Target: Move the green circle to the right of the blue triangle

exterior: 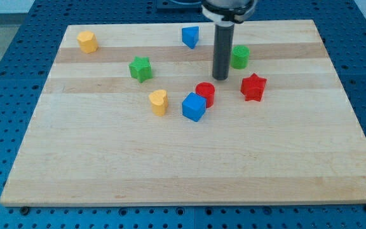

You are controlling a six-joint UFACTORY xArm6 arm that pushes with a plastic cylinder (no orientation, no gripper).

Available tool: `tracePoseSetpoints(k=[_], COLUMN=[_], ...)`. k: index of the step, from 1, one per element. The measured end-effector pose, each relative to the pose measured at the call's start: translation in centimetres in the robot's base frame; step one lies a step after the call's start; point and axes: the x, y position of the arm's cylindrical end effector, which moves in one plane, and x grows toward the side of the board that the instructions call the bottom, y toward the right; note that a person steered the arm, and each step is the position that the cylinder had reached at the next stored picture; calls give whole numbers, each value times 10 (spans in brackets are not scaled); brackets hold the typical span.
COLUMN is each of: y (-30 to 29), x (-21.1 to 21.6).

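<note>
Green circle (239, 56), a short upright cylinder, sits just right of my tip (220, 77)

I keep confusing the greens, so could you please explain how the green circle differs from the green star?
The green circle is round; the green star is pointed. The circle sits right of my tip, near the red star; the green star lies far left. Both are green.

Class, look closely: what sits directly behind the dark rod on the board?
The green circle peeks out on the view's right of the rod, above my tip. Its left edge is covered by the rod.
</note>
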Motion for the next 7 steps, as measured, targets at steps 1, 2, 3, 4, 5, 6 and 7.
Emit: tracePoseSetpoints(k=[1, 2, 3, 4, 5, 6, 7], y=[26, 52, 78, 89, 60, 15, -7], x=[-25, -50, -72, -79, -29, -12, -64])
